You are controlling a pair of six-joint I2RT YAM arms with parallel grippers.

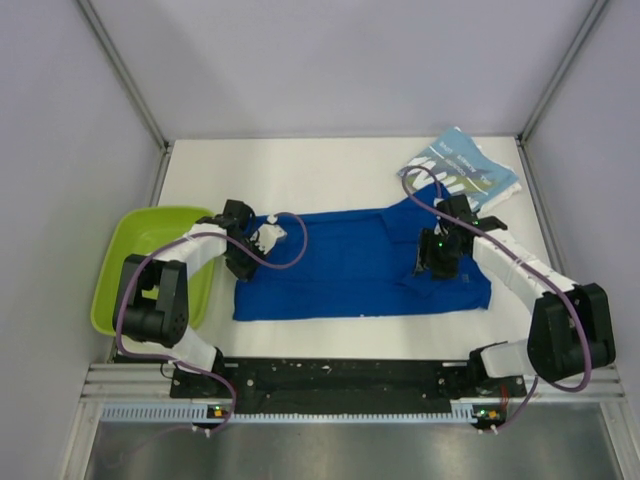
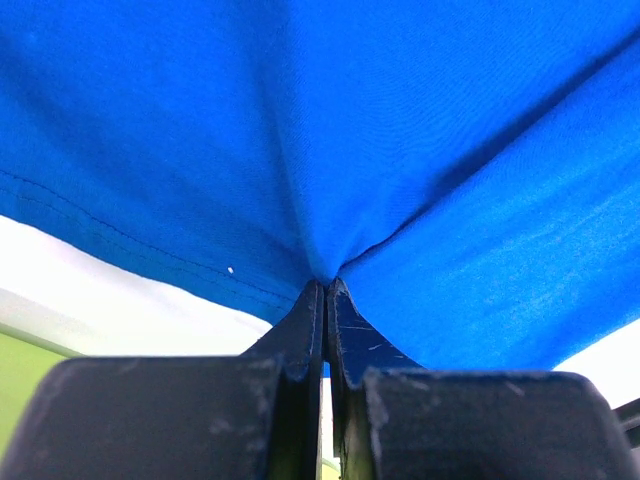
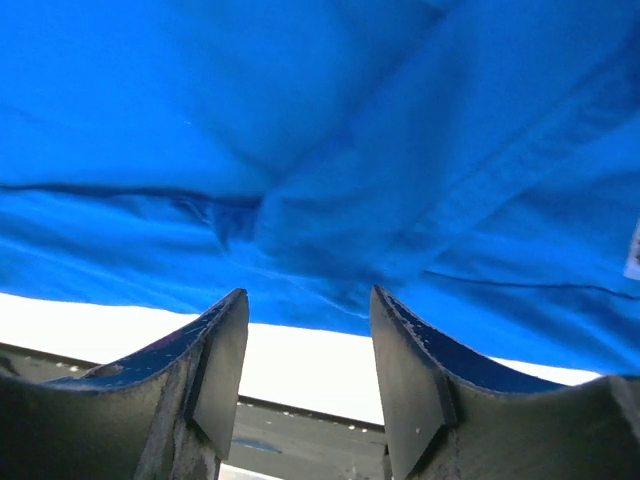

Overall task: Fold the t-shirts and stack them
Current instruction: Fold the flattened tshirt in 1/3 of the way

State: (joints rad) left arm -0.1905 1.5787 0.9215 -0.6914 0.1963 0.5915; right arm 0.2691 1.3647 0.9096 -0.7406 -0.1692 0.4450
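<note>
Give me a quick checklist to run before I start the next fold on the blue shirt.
1. Left gripper clamped on the royal blue shirt: ok, jaws shut on a pinch of cloth.
2. Right gripper gripping the shirt: not ok, jaws apart, no cloth between them.
3. Shirt lying smooth: not ok, wrinkles bunch near the right gripper.
4. Folded teal shirt out of the way: ok, at the far right corner.
5. Green tub apart from the shirt: ok, off to the left.
</note>
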